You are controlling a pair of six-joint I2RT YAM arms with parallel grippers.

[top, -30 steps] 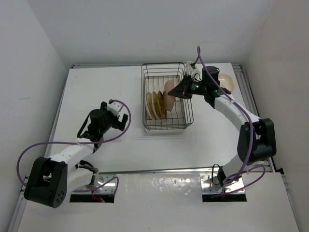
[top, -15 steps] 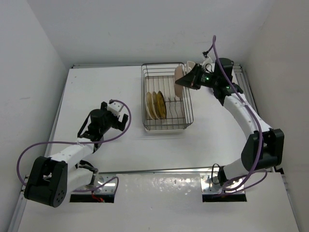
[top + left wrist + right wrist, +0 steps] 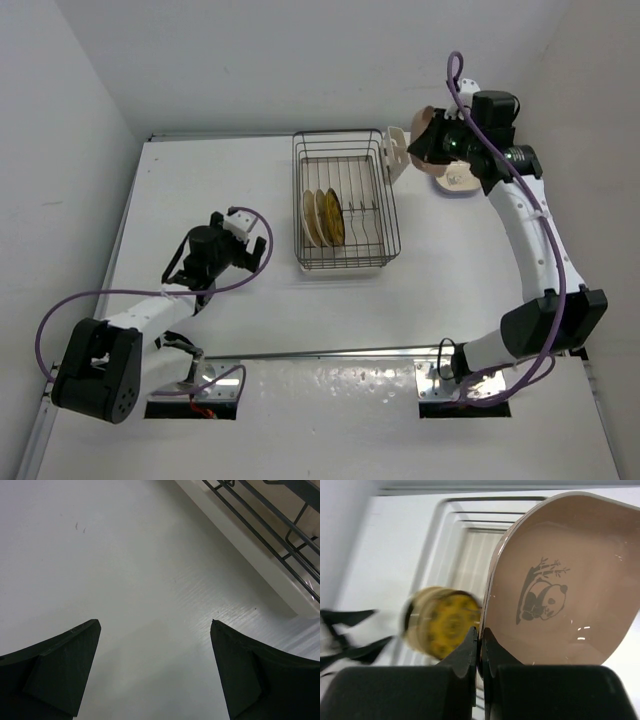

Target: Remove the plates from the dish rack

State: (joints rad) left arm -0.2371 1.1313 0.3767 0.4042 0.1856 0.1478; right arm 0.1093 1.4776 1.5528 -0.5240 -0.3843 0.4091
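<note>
No legible text or numbers

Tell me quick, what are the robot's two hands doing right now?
Left gripper: open, holding nothing.
Right gripper: shut on the pinkish-beige plate with the panda.

We are looking at a robotics lab cell rather than a kitchen: a bare white table (image 3: 200,190) is closed in by plain white walls (image 3: 70,120) on three sides. At the table's near edge, a left arm (image 3: 150,315) and a right arm (image 3: 530,230) trailing purple cables (image 3: 453,75) are bolted to a metal rail (image 3: 330,352). The only household things on the table are a wire dish rack (image 3: 362,175), the plates in it and a beige dish beside it.
</note>
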